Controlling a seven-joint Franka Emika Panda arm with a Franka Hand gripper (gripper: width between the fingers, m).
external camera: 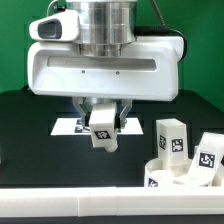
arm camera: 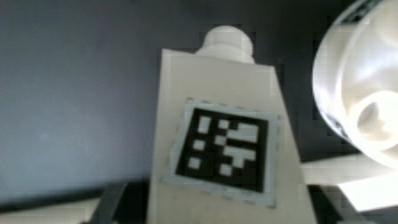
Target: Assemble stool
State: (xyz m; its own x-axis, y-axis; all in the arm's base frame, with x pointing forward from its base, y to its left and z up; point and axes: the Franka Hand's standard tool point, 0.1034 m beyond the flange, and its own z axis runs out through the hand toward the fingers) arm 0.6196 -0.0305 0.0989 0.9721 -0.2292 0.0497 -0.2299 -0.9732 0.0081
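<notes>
Bearing a square tag (unreadable), gripped leg (external camera: 102,126)

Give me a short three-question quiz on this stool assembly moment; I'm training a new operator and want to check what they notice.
1. True or false: the pincer is empty.
2. What does the wrist view show at the tip of the held leg? A) a round peg B) a hook C) a wheel
3. On which side of the exterior view does the round seat sit?

Key
1. False: it grips a white tagged leg above the table.
2. A.
3. The exterior view's right, low down, with two more legs by it.
</notes>
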